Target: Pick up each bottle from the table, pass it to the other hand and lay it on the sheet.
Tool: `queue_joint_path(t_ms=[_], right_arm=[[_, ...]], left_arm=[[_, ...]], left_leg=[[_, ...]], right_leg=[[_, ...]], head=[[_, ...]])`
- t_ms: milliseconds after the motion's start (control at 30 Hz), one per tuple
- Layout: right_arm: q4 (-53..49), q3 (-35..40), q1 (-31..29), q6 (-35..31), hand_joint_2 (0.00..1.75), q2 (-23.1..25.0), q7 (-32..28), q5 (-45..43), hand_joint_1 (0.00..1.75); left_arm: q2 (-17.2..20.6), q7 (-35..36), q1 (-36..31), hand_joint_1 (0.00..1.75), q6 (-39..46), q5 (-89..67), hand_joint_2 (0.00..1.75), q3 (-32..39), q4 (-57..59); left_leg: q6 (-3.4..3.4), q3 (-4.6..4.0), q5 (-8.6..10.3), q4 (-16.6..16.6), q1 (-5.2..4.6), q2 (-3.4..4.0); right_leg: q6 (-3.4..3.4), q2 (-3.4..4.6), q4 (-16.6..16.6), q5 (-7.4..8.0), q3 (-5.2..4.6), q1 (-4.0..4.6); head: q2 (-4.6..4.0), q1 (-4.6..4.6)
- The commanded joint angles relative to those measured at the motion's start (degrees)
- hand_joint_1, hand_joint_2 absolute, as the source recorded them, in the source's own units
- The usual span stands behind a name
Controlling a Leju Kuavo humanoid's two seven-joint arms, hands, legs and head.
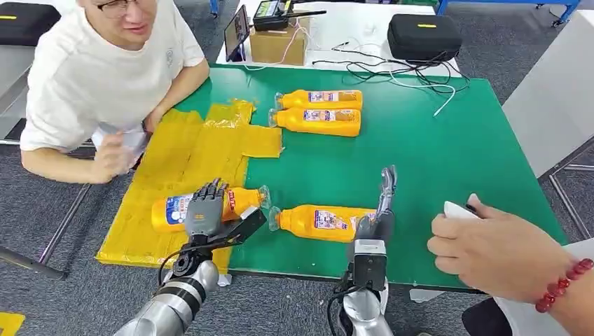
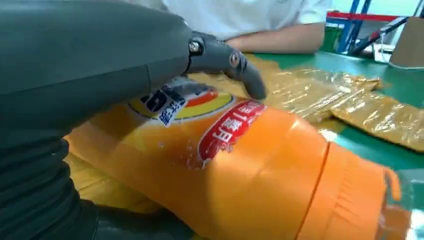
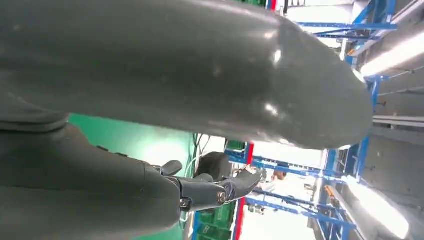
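Right hand (image 1: 378, 210): nearest the camera, standing edge-up beside the base of a bottle on the green, fingers straight and raised, holding nothing; the right wrist view shows its fingers (image 3: 235, 185) extended in open air

Left hand (image 1: 205, 208): resting over the held bottle (image 1: 210, 206), fingers draped across the label; the left wrist view shows a fingertip (image 2: 250, 80) bearing on the bottle's orange body; hand mostly open over it

Held bottle: lying on its side on the yellow sheet (image 1: 175, 154), its neck reaching past the sheet's edge onto the green tabletop (image 1: 420, 140); the lay-down appears all but done

Loose bottle (image 1: 319, 220): lying on the tabletop just right of the held one, necks nearly meeting, its base by the right hand

Far bottles (image 1: 319, 112): a pair, side by side, near the sheet's upper corner, not on it

Person's hand (image 1: 490, 245): at the right, near the right arm, holding a small white thing

Handling note, as judgement:
- spread the left fingers fully before lifting, so the bottle does not roll or trail off the sheet
- lift straight up; the crinkled sheet may drag with the hand
- draw clear of the loose bottle's neck, which lies close
- right hand should close round the loose bottle's middle, not its tapered end
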Motion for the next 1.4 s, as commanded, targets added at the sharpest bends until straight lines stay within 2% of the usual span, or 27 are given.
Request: queue_joint_path(t_ms=[33, 100, 200, 333, 467, 600, 667, 700, 733, 800, 867, 900, 933, 967, 1000, 1133, 1300, 1400], right_arm=[[2.8, -2.2, -0.5, 0.6, 0.00, -1.3, 0.0, 0.3, 0.00], [2.3, -1.9, -0.4, 0.0, 0.00, -1.5, 0.0, 1.0, 0.00], [2.6, -2.3, -0.4, -0.1, 0.00, -1.7, 0.0, 0.8, 0.00], [2.2, -1.9, 0.0, 0.2, 0.00, -2.2, 0.0, 1.1, 0.00], [2.2, -1.9, 0.0, 0.2, 0.00, -2.2, 0.0, 1.1, 0.00], [2.1, -0.8, 0.1, -0.4, 0.00, -2.6, 0.0, 1.2, 0.00], [2.2, 0.5, 0.0, -1.8, 0.00, -3.3, 0.0, 3.0, 0.00], [2.2, 0.5, 0.0, -1.8, 0.00, -3.2, 0.0, 3.2, 0.00], [2.9, 0.2, -0.2, -1.8, 0.00, -3.5, 0.0, 8.2, 0.00], [11.6, 1.6, -2.7, -1.8, 0.00, -6.0, 0.8, 18.2, 0.00], [16.0, 1.0, -4.2, -1.8, 0.00, -7.8, 4.9, 28.6, 0.00], [17.9, -0.9, -4.7, -1.8, 1.75, -8.6, 6.4, 35.7, 0.00], [19.2, -3.6, -5.0, -1.8, 1.75, -9.0, 7.9, 44.4, 0.00], [22.0, -5.8, -5.9, -1.8, 1.75, -9.8, 12.3, 52.8, 0.00], [24.0, -6.3, -7.2, -1.8, 1.75, -11.1, 16.2, 56.7, 0.00], [29.2, -5.1, -10.7, -0.3, 1.75, -14.0, 23.9, 60.5, 0.00], [28.7, -4.3, -10.5, -0.3, 1.75, -13.8, 24.8, 60.7, 0.00], [28.2, -2.3, -10.3, 2.1, 1.75, -14.9, 28.7, 61.5, 0.00]], left_arm=[[2.5, -1.8, 0.3, 0.21, -3.3, 6.4, 1.75, -4.1, 4.1], [2.7, -3.0, 0.0, 0.07, -3.5, 9.2, 1.75, -4.7, 3.9], [2.0, -7.9, 0.5, 0.00, -6.8, 16.6, 1.75, -3.6, 1.8], [0.6, -16.4, 3.0, 0.00, -11.0, 30.1, 1.75, -4.6, -5.6], [0.6, -16.4, 3.0, 0.00, -11.0, 30.1, 1.75, -4.6, -5.6], [-0.2, -22.3, 6.5, 0.00, -12.5, 41.6, 1.75, -7.4, -15.4], [-0.7, -28.0, 10.1, 0.00, -9.5, 53.1, 1.75, -11.0, -27.3], [-0.5, -26.2, 10.5, 0.00, -8.8, 53.2, 1.75, -12.7, -29.3], [0.4, -26.7, 11.8, 0.00, -8.2, 55.9, 1.75, -15.1, -33.8], [2.6, -27.0, 13.7, 0.00, -5.6, 57.5, 1.75, -19.9, -40.1], [3.7, -27.4, 15.6, 0.00, -5.1, 58.8, 1.75, -21.8, -44.0], [4.4, -27.4, 17.1, 0.00, -4.5, 59.3, 1.75, -22.9, -46.9], [5.1, -27.3, 18.5, 0.00, -4.2, 59.4, 1.75, -24.0, -49.6], [5.8, -27.8, 20.9, 0.00, -4.1, 59.1, 1.75, -25.3, -53.9], [6.3, -28.3, 23.4, 0.00, -4.1, 59.0, 1.75, -26.1, -58.1], [7.6, -27.2, 28.8, 0.00, -3.2, 57.1, 1.75, -28.2, -65.9], [7.5, -27.2, 28.5, 0.00, -3.0, 57.2, 1.75, -28.0, -65.3], [7.6, -25.9, 29.2, 0.00, -2.5, 53.6, 1.75, -28.4, -64.9]], left_leg=[[-0.07, 0.25, -0.01, -0.1, 0.03, 0.06], [-0.08, 0.31, 0.01, -0.1, 0.04, -0.03], [-0.07, 0.36, 0.02, -0.1, 0.04, -0.03], [-0.08, 0.39, 0.10, -0.1, 0.03, -0.18], [-0.06, 0.44, 0.10, -0.1, 0.02, -0.14], [-0.09, 0.42, 0.08, 0.0, 0.04, -0.12], [-0.10, 0.37, 0.03, 0.0, 0.08, -0.09], [-0.09, 0.35, 0.04, 0.0, 0.07, -0.08], [-0.07, 0.29, 0.05, 0.0, 0.07, -0.11], [-0.11, 0.22, -0.03, 0.1, 0.13, -0.03], [-0.11, 0.22, -0.02, 0.1, 0.15, 0.03], [-0.08, 0.10, 0.07, 0.0, 0.08, -0.03], [-0.11, 0.17, 0.01, 0.0, 0.13, 0.00], [-0.10, 0.26, -0.01, -0.1, 0.13, 0.10], [-0.08, 0.18, 0.01, -0.1, 0.09, 0.03], [-0.06, 0.00, 0.00, 0.0, 0.02, 0.02], [-0.07, -0.02, -0.03, 0.0, 0.01, 0.02], [-0.10, 0.00, 0.00, 0.0, 0.01, -0.10]], right_leg=[[-0.08, 0.05, -0.1, 0.01, 0.23, 0.03], [-0.10, 0.03, -0.1, 0.02, 0.32, 0.05], [-0.11, 0.07, -0.1, 0.02, 0.37, 0.05], [-0.10, -0.04, -0.1, -0.01, 0.44, 0.03], [-0.08, -0.02, -0.1, 0.01, 0.51, 0.02], [-0.11, -0.06, 0.0, 0.00, 0.46, 0.04], [-0.13, -0.02, 0.0, -0.03, 0.43, 0.09], [-0.11, -0.01, 0.0, -0.02, 0.39, 0.07], [-0.09, -0.04, 0.0, -0.02, 0.34, 0.07], [-0.14, 0.00, 0.0, -0.07, 0.27, 0.14], [-0.14, 0.04, -0.1, -0.03, 0.27, 0.16], [-0.09, 0.01, -0.1, 0.01, 0.15, 0.09], [-0.14, 0.02, -0.1, -0.02, 0.23, 0.14], [-0.12, 0.15, -0.2, 0.02, 0.34, 0.14], [-0.09, 0.09, -0.2, 0.01, 0.23, 0.10], [-0.06, 0.13, -0.1, 0.00, 0.08, 0.02], [-0.11, 0.13, -0.1, -0.02, 0.05, 0.03], [-0.14, 0.00, -0.1, -0.05, 0.06, 0.03]], head=[[0.00, 0.00], [0.00, 0.00], [0.00, 0.02], [0.00, 0.00], [0.02, 0.00], [0.00, 0.02], [0.00, 0.00], [0.00, 0.00], [0.00, 0.00], [0.00, 0.02], [0.00, 0.00], [0.00, 0.00], [0.00, 0.02], [0.02, 0.00], [0.02, 0.00], [0.00, -0.02], [0.02, 0.02], [0.02, 0.00]])
